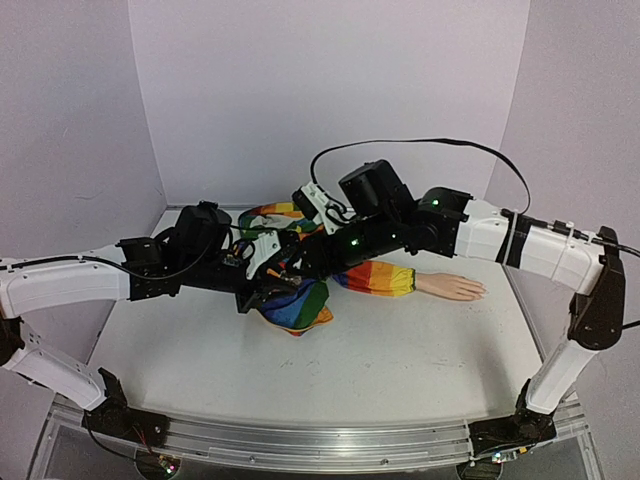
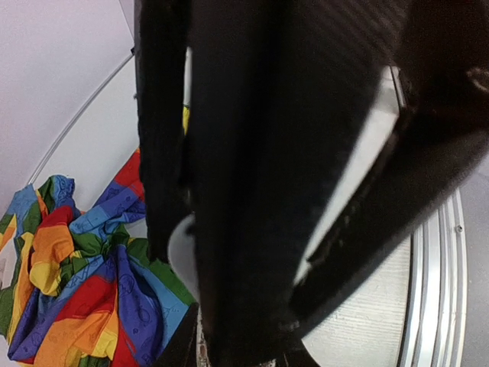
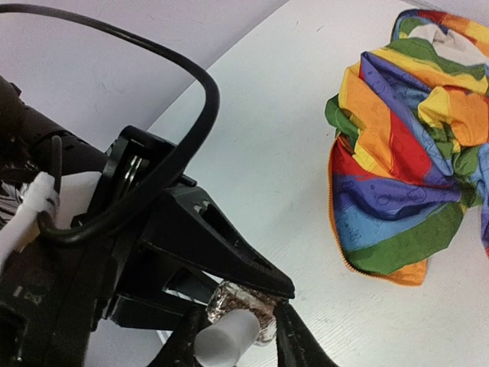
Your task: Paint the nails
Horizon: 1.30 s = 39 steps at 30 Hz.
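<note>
The small pale mannequin hand [image 1: 452,287] lies flat on the table at the right end of the rainbow-striped sleeve [image 1: 380,278]. Its nails [image 1: 478,292] are too small to make out. Both grippers meet over the bunched rainbow cloth [image 1: 300,308], left of the hand. My left gripper [image 1: 268,278] is shut on a small foil-wrapped bottle [image 3: 237,300]. My right gripper [image 3: 233,336] is open around the bottle's white cap [image 3: 225,342]. In the left wrist view the right arm's black body [image 2: 252,153] blocks most of the picture, and only the tips of my own jaws show.
The bunched rainbow cloth shows in both wrist views [image 3: 405,153] [image 2: 76,290]. A black cable [image 1: 420,145] loops above the right arm. Purple walls close the back and sides. A metal rail [image 1: 320,440] runs along the table's front edge.
</note>
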Motion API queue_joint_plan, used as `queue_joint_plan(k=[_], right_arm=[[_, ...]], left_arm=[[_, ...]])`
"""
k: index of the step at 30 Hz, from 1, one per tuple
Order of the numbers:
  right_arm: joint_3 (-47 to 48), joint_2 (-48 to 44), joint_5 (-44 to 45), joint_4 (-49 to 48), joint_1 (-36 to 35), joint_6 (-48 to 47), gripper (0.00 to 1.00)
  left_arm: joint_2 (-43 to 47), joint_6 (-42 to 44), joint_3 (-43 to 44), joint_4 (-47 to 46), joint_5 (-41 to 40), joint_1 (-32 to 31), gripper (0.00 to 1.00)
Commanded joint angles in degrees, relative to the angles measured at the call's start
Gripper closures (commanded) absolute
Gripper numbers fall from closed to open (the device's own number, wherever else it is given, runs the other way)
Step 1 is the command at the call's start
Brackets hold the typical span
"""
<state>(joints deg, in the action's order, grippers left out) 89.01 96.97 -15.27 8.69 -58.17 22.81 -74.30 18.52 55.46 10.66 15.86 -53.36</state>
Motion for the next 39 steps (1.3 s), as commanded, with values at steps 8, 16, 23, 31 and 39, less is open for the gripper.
queue_joint_plan(k=[8, 16, 23, 31, 39], right_arm=[[-7.48, -11.47, -0.78, -4.7, 3.54, -2.0, 0.14], [-17.21, -17.58, -18.55, -18.71, 6.6, -11.07, 0.1], [-17.68, -13.8, -30.7, -25.15, 8.76, -10.95, 0.29], [-16.94, -10.67, -37.23, -28.95, 8.7, -8.57, 0.44], [-17.12, -8.93, -40.6, -32.06, 8.7, -6.94, 0.47]], left_arm=[[-0.34, -0.18, 1.96, -5.47, 1.14, -0.43, 1.0], [-1.52, -4.4, 3.61, -5.56, 20.77, 1.1, 1.0], [-3.45, -7.7, 5.36, -5.65, 31.65, 1.6, 1.0], [-3.21, -7.95, 5.53, -5.75, 33.66, 1.59, 1.0], [-3.3, -8.15, 5.66, -5.73, 33.85, 1.67, 1.0]])
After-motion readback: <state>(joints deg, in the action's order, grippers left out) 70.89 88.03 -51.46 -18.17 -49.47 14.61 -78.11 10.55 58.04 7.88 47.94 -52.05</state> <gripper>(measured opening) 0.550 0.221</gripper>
